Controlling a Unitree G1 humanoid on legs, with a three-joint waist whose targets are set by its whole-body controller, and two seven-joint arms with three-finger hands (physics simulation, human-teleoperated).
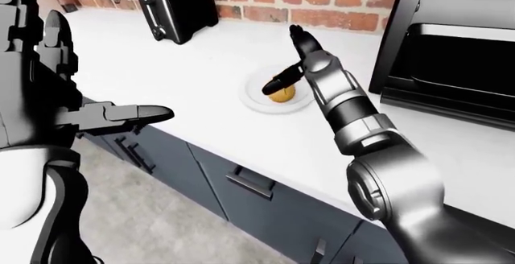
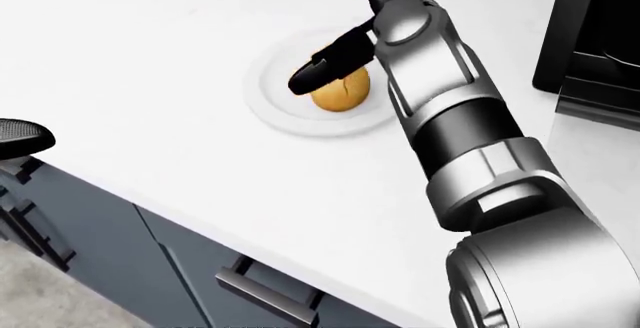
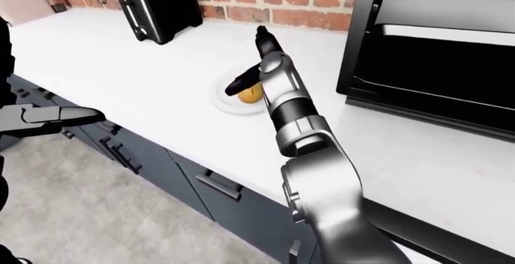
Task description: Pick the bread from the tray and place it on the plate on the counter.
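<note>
The golden bread roll [image 2: 342, 92] lies on the round white plate [image 2: 266, 97] on the white counter, in the upper middle of the head view. My right hand [image 2: 336, 29] hovers just over it, open. Its thumb [image 2: 322, 67] stretches out to the left above the roll, and the other fingers [image 1: 295, 35] point up and away. Whether the thumb touches the bread is unclear. My left hand [image 1: 111, 77] is at the left of the left-eye view, off the counter over the floor, open and holding nothing. No tray shows.
A black toaster [image 1: 177, 7] stands by the brick wall at upper left. A black oven-like appliance [image 1: 451, 65] takes the counter's right side. Dark drawers with handles [image 1: 249, 182] run below the counter edge.
</note>
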